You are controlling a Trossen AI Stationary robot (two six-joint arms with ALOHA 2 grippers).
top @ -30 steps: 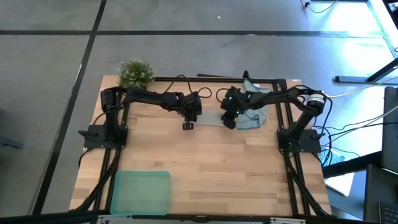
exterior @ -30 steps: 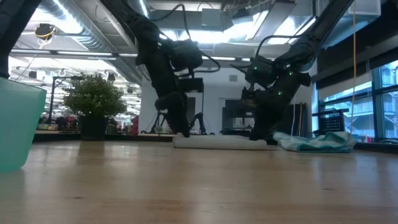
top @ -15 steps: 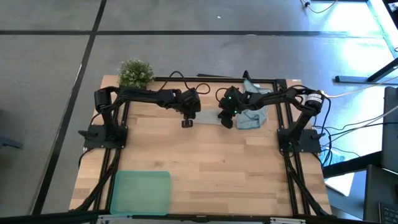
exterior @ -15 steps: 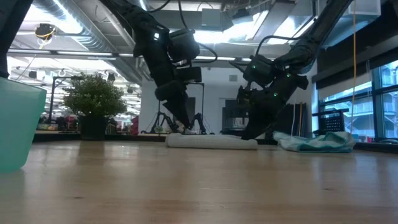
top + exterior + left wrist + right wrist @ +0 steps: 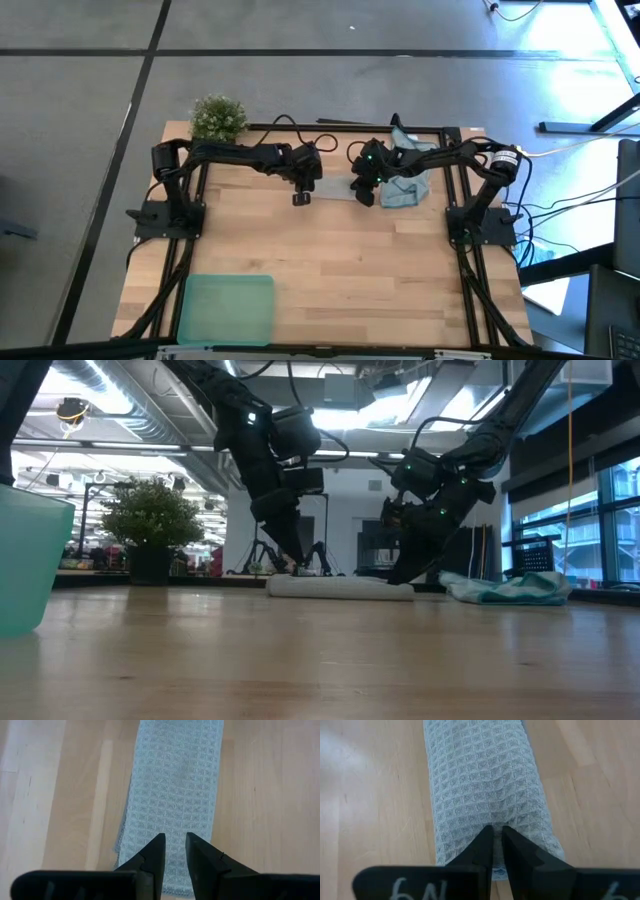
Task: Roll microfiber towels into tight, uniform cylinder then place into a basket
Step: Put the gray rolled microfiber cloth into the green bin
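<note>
The pale grey towel (image 5: 340, 588) is seen lying as a long, narrow folded strip on the far half of the table (image 5: 380, 270), with one gripper at each end. The left gripper (image 5: 174, 851) is raised slightly above one end with its fingers nearly closed, no cloth between the tips. The right gripper (image 5: 497, 840) is set on the other end, its fingers almost touching and nipping the fabric.

Several risks can be judged from here. If the two ends are turned at unequal rates, the strip could be twisted into a cone rather than an even cylinder. Because only a thin pinch is held at one end (the middle is unsupported), the cloth might slip free and the layers loosen. The light blue towel (image 5: 410, 180) is heaped just beside the right gripper and could be snagged or dragged along. The basket (image 5: 226, 309) sits well apart at the near left, so the roll may unwind while being carried.
</note>
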